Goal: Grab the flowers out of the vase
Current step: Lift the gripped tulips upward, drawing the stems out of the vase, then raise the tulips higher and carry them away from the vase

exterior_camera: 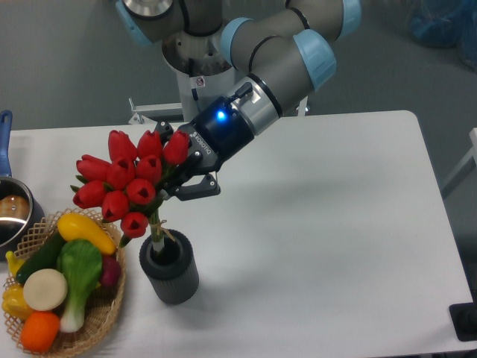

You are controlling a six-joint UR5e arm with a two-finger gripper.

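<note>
We judge that we are in the middle of the lift: our gripper (176, 190) is pinched on the flowers (123, 186), its dark fingers closed on the bunch just under the red heads where the leaves gather, and the bouquet hangs tilted, heads leaning toward the left edge of the table (335, 224). The flowers are above the vase (170, 267), which stands near the front edge, left of the middle, upright and apparently undisturbed. The stems' lower ends reach down to the vase's rim; we cannot tell whether the tips are clear of the opening or a little inside it, so we count the extraction as nearly done but not finished. The next move, as we judge it, calls for more upward travel, roughly along the line of the stems, until the tips are plainly free, and only then any carry sideways. Dragging aside too early could catch the stems on the thick rim and tip the vase. Just beside the vase, at the front left corner, sits the wicker basket (104, 317) of toy vegetables, and a steel pot (13, 212) shows at the left edge, so the leaning heads leave us little room on that side
</note>
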